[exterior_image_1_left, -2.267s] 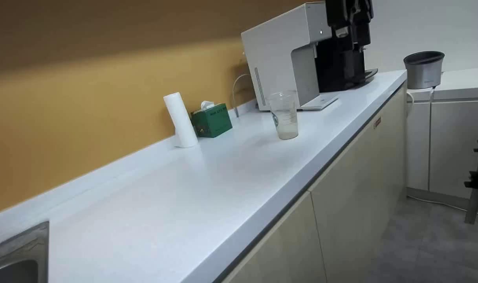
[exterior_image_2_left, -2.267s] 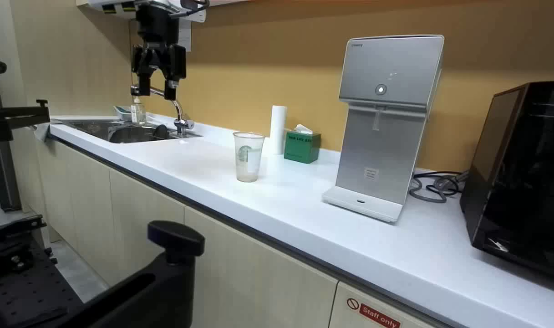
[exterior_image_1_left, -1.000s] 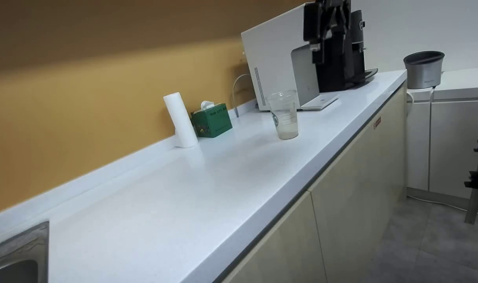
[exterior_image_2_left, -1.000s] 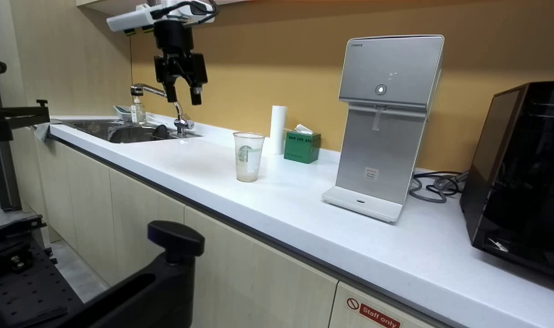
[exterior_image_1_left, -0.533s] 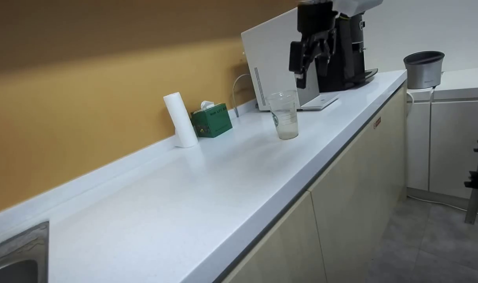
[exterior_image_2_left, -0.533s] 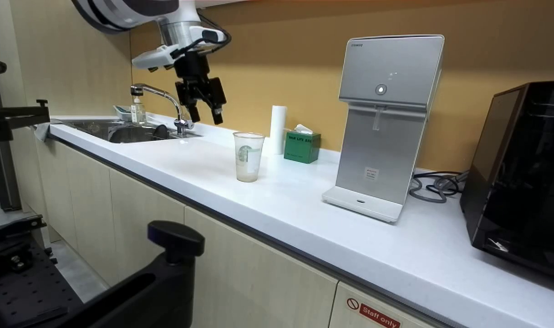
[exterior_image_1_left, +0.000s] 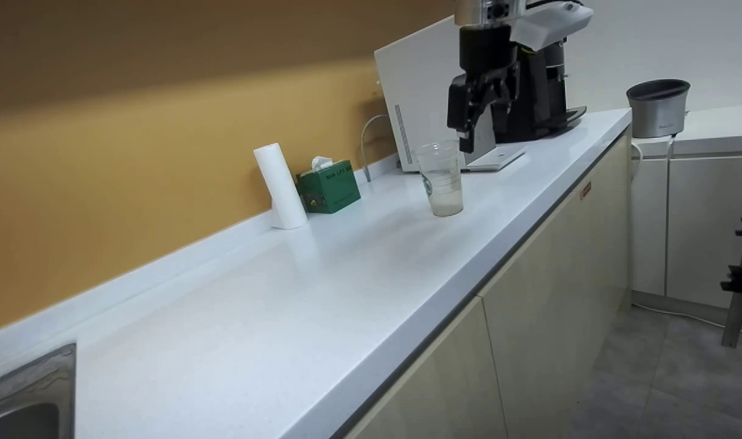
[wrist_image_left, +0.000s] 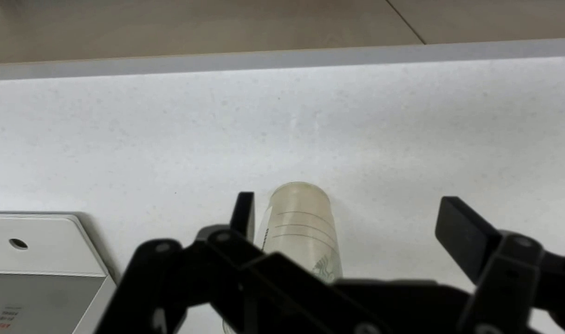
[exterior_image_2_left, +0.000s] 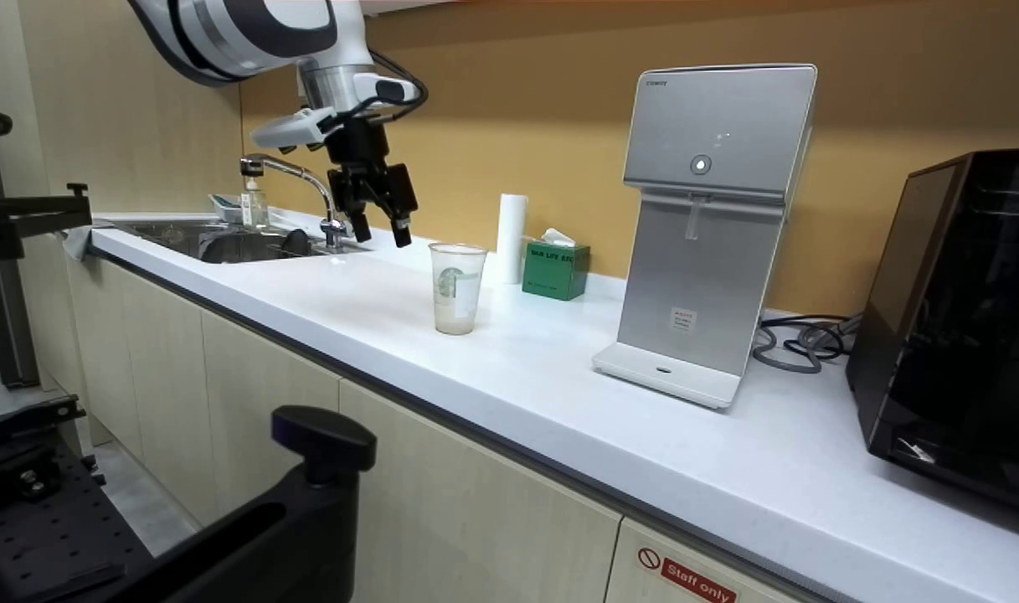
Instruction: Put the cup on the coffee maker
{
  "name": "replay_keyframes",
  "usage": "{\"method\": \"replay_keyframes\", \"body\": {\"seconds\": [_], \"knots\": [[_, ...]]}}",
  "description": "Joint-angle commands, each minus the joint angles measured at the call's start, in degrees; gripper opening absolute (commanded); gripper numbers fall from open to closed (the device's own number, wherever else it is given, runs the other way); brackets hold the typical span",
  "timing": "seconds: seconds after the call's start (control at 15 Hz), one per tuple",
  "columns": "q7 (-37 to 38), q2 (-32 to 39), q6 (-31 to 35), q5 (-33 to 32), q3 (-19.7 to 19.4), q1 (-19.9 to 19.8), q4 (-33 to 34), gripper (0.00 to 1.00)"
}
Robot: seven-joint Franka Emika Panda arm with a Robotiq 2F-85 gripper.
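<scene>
The cup is a clear tapered tumbler standing upright on the counter, seen in both exterior views (exterior_image_1_left: 442, 183) (exterior_image_2_left: 456, 289) and the wrist view (wrist_image_left: 303, 222). The coffee maker is the tall white-sided machine with a silver front and low tray (exterior_image_1_left: 419, 97) (exterior_image_2_left: 697, 276); its tray corner shows in the wrist view (wrist_image_left: 41, 250). My gripper is open and empty (exterior_image_2_left: 383, 234) (exterior_image_1_left: 483, 131). It is above and to one side of the cup, not touching it. In the wrist view its fingers (wrist_image_left: 347, 215) spread wide; the cup appears nearer the left finger, its upper part hidden behind the gripper.
A white paper roll (exterior_image_2_left: 512, 239) and green tissue box (exterior_image_2_left: 557, 270) stand near the wall behind the cup. A black machine (exterior_image_2_left: 953, 335) stands beyond the coffee maker. A sink with faucet (exterior_image_2_left: 249, 243) lies at the counter's far end. The counter's front edge (exterior_image_1_left: 468, 274) runs near the cup.
My gripper has come down and across toward the cup, mostly lowering over the last half second. The fingers stay open. The cup and the coffee maker have not moved.
</scene>
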Motion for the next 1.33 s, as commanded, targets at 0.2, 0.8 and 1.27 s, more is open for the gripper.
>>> {"method": "replay_keyframes", "body": {"seconds": [0.2,0.8,1.27], "knots": [[19.0,4.1,21.2,-8.5,6.0,-8.1,-2.9,1.0],[45.0,-1.2,32.4,-24.6,36.6,-43.0,-6.0,1.0],[49.6,-2.5,35.1,-22.1,60.5,-61.4,-5.1,1.0]]}}
